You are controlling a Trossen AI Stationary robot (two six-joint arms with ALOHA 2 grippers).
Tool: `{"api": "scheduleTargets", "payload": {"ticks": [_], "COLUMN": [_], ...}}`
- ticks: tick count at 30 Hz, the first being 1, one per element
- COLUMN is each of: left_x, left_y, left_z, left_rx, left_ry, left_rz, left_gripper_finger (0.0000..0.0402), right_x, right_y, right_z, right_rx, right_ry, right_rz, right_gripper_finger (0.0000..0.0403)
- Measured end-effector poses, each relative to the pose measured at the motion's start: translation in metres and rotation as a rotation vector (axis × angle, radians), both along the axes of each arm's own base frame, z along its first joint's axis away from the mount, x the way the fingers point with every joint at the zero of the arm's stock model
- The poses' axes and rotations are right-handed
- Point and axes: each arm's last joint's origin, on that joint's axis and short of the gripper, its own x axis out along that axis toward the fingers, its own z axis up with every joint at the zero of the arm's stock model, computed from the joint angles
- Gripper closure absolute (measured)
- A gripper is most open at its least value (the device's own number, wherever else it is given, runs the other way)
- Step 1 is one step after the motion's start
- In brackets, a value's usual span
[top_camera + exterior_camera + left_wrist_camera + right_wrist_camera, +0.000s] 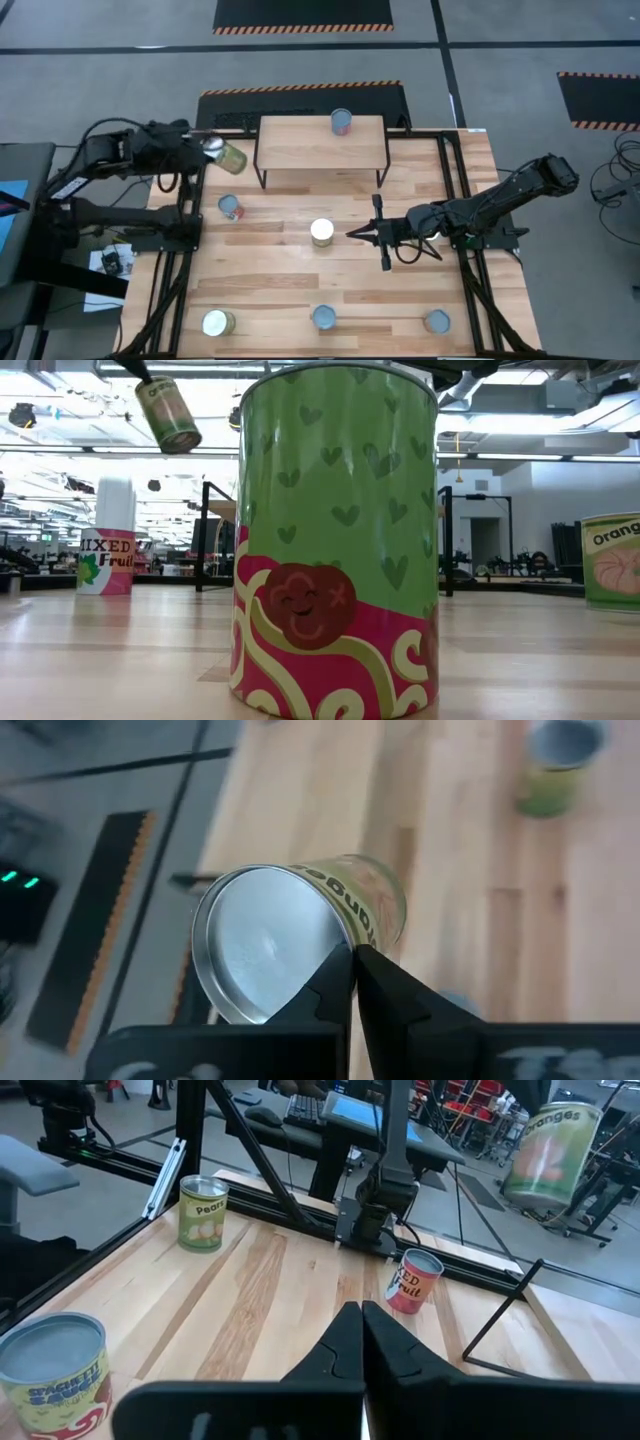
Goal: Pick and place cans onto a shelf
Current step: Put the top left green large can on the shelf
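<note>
My left gripper (pixel 205 148) is shut on a green-labelled can (pixel 228 156), held tilted in the air just left of the shelf (pixel 322 145). The can also shows in the low view (pixel 168 415). The shelf has a light wood top on black legs, and one blue-topped can (pixel 341 121) stands on it. My right gripper (pixel 352 234) is shut and empty, just right of a white-topped can (pixel 322 232) at the table's middle. A red Mixed Fruit can (pixel 231 208) stands left of that one. Three cans (pixel 217 323) (pixel 324 317) (pixel 436 321) stand along the near edge. My left gripper pinches the can's rim (pixel 338 942) at its silvery end, one finger on the silvery side and one on the label side. The fingers come from the table's left. The can is lifted clear and tilted, and in the low view it hangs slanting below the gripper.
The large green and pink can (pixel 335 540) stands close to the low camera and hides much of the table. Black frame rails (pixel 460 190) run along both sides of the table. The bare wood lies between the shelf and the near row of cans.
</note>
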Motion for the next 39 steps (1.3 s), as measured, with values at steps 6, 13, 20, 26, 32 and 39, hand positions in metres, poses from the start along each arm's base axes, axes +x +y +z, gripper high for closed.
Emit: {"api": "scheduleTargets", "payload": {"ticks": [6, 13, 20, 26, 32, 39], "left_x": [0.041, 0.090, 0.130, 0.147, 0.156, 0.154], "left_y": [-0.021, -0.069, -0.108, -0.111, -0.113, -0.113], "left_z": [-0.011, -0.035, -0.082, -0.122, -0.158, -0.171], "left_rx": [-0.052, -0.097, -0.084, -0.030, -0.057, -0.079], "left_ry": [0.077, 0.180, 0.271, 0.369, 0.375, 0.353], "left_rz": [-0.161, -0.332, -0.426, -0.391, -0.440, -0.391], "left_gripper_finger": [0.0401, 0.0401, 0.0401, 0.0401, 0.0401, 0.0401], "right_x": [0.000, 0.000, -0.001, -0.001, -0.001, -0.001], "right_y": [0.000, 0.000, 0.001, 0.004, 0.004, 0.004], "right_z": [0.000, -0.001, -0.002, -0.002, -0.002, -0.002], "right_rx": [0.000, 0.008, 0.014, 0.022, 0.021, 0.020], "right_ry": [0.002, 0.015, 0.017, 0.019, 0.020, 0.025], "right_rz": [0.001, 0.009, 0.011, 0.019, 0.019, 0.019], "right_gripper_finger": [0.0395, 0.0395, 0.0395, 0.0395, 0.0395, 0.0395]}}
